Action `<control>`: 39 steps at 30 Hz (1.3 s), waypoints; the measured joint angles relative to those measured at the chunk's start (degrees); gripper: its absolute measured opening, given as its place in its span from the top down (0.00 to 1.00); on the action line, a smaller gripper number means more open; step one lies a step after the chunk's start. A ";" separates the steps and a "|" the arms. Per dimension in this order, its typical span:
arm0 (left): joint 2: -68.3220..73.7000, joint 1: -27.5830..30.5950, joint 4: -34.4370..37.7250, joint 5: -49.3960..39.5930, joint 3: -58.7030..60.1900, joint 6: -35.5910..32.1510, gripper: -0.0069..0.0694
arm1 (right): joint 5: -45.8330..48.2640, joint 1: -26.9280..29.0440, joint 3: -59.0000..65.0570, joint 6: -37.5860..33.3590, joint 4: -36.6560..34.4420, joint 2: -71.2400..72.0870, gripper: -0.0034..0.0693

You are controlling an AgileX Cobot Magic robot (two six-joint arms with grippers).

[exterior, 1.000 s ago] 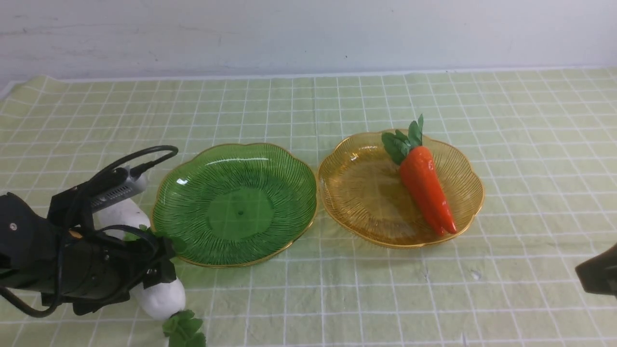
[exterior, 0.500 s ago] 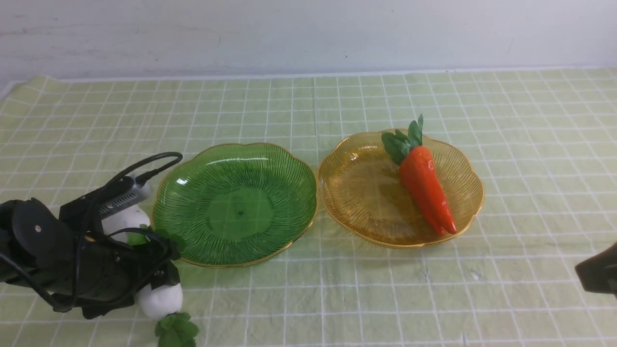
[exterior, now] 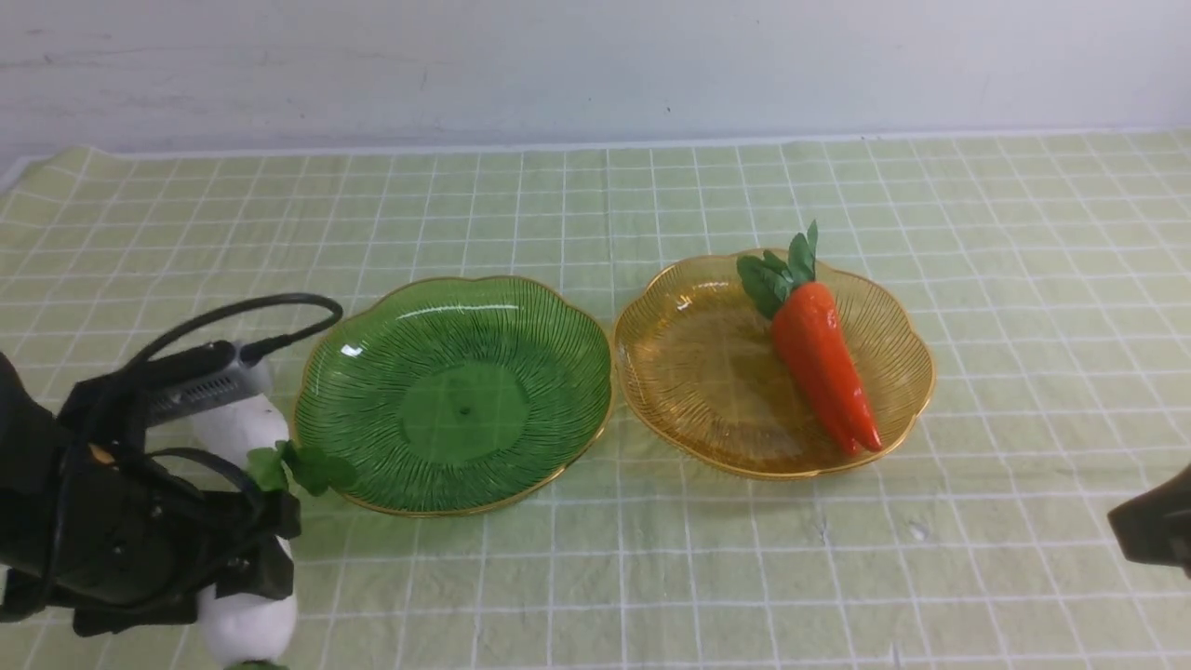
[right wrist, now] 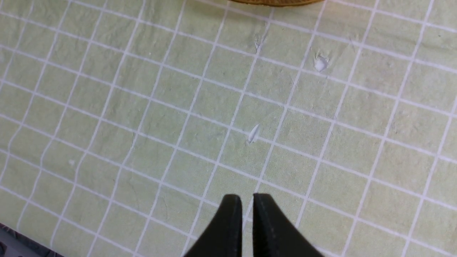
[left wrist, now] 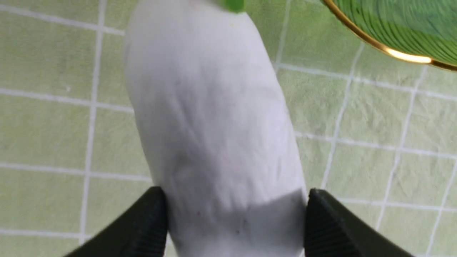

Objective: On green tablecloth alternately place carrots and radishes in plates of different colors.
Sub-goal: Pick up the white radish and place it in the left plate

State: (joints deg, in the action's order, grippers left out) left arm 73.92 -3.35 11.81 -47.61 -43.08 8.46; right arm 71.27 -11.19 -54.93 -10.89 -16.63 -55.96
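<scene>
My left gripper (exterior: 251, 572) is shut on a white radish (exterior: 247, 628) at the near left; its leaves run off the near edge. In the left wrist view the fingers (left wrist: 142, 221) press both sides of that radish (left wrist: 214, 125). A second radish (exterior: 233, 423) lies left of the empty green plate (exterior: 456, 391), partly behind my arm, its leaves at the rim. One carrot (exterior: 823, 358) lies in the amber plate (exterior: 689, 372). No other carrot is in view. My right gripper (right wrist: 247, 200) is shut and empty over the green tablecloth (exterior: 651, 577), and shows at the right edge of the front view (exterior: 1154, 530).
A white wall stands behind the cloth's far edge. The wrist camera's black cable (exterior: 242, 312) arches over the left arm. The green plate's rim (left wrist: 410, 60) is close to the held radish. The amber plate's rim (right wrist: 275, 3) lies ahead of the right gripper.
My left gripper has moved left and toward the near edge, carrying the radish with it; its leaves have slid nearly out of frame. The right gripper, plates and carrot have not moved.
</scene>
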 joint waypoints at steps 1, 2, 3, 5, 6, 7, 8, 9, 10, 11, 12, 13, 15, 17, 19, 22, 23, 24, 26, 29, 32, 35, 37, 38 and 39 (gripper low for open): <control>-0.55 0.05 -0.23 -2.12 -0.99 0.00 0.33 | -0.04 0.00 0.00 0.00 0.00 0.00 0.90; -1.24 0.11 -0.29 -4.83 -2.34 0.00 0.33 | -0.04 0.00 0.00 0.00 0.00 0.00 0.90; -1.68 0.11 -0.29 -7.46 -3.83 -0.06 0.33 | -0.06 0.00 0.00 0.00 0.00 0.00 0.90; -1.86 0.11 0.13 -11.27 -6.66 -0.42 0.33 | -0.44 0.00 0.00 0.00 0.00 0.00 0.90; -1.41 0.11 1.26 -13.17 -9.67 -1.35 0.33 | -0.69 0.00 0.00 0.00 0.00 0.00 0.90; -0.95 0.11 1.88 -13.74 -11.14 -2.05 0.33 | -0.95 0.00 0.00 0.00 0.00 0.00 0.90; 0.08 0.11 3.03 -13.75 -13.41 -3.24 0.33 | -1.16 0.00 0.00 0.00 0.00 0.00 0.90; 1.50 -0.20 4.26 -13.69 -15.75 -4.52 0.33 | -1.39 0.00 0.00 0.00 0.00 0.00 0.90; 2.67 -0.51 4.87 -13.48 -16.88 -5.11 0.33 | -1.59 0.00 0.00 0.00 0.00 0.00 0.90; 3.63 -0.96 5.63 -13.32 -18.37 -5.86 0.33 | -1.70 0.00 0.00 0.00 0.00 0.00 0.90; 5.03 -1.53 6.37 -12.90 -19.84 -6.53 0.33 | -1.84 0.00 0.00 0.00 0.00 0.00 0.90; 6.92 -2.37 7.10 -12.33 -21.28 -7.04 0.33 | -2.00 0.00 0.00 0.00 0.00 0.00 0.90; 8.58 -2.93 7.75 -11.70 -23.06 -7.28 0.33 | -2.15 0.00 0.00 0.00 0.00 0.00 0.90; 14.91 -5.50 8.50 -8.64 -27.56 -7.45 0.33 | -2.42 0.00 0.00 0.00 0.00 0.00 0.90; 18.67 -6.85 8.91 -6.75 -30.53 -7.45 0.33 | -2.53 0.00 0.00 0.00 0.00 0.00 0.90; 25.65 -8.22 9.76 -3.40 -35.24 -7.50 0.33 | -2.60 0.00 0.00 -0.06 0.00 0.00 0.90; 26.78 -8.33 9.96 -2.60 -36.03 -7.50 0.33 | -2.60 0.00 0.00 -0.23 0.00 0.00 0.90; 28.56 -8.39 10.38 -1.77 -37.01 -7.50 0.34 | -2.60 0.00 0.00 -0.44 0.00 0.00 0.90; 31.12 -8.46 10.56 0.02 -38.88 -7.58 0.33 | -2.60 0.00 0.00 -0.90 0.00 0.00 0.90; 33.54 -8.46 10.62 1.56 -40.14 -7.65 0.29 | -2.60 0.00 0.00 -1.29 0.00 0.00 0.90; 33.94 -8.40 10.52 1.57 -40.45 -7.70 0.23 | -2.60 0.00 0.00 -1.34 0.00 0.00 0.90; 32.09 -7.68 10.28 1.43 -40.45 -7.70 0.22 | -2.60 0.00 0.00 -1.34 0.00 0.00 0.90; 30.41 -6.90 9.85 1.32 -40.45 -7.77 0.22 | -2.60 0.00 0.00 -1.34 0.00 0.00 0.90; 28.40 -5.53 9.04 1.31 -40.46 -7.77 0.22 | -2.60 0.00 0.00 -1.40 0.00 0.00 0.90; 26.85 -3.95 7.85 0.94 -40.46 -7.62 0.22 | -2.60 0.00 0.00 -1.45 0.05 0.00 0.90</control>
State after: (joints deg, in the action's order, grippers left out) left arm 100.77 -7.30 19.66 -46.67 -83.54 0.84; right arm 68.67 -11.19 -54.93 -12.34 -16.58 -55.96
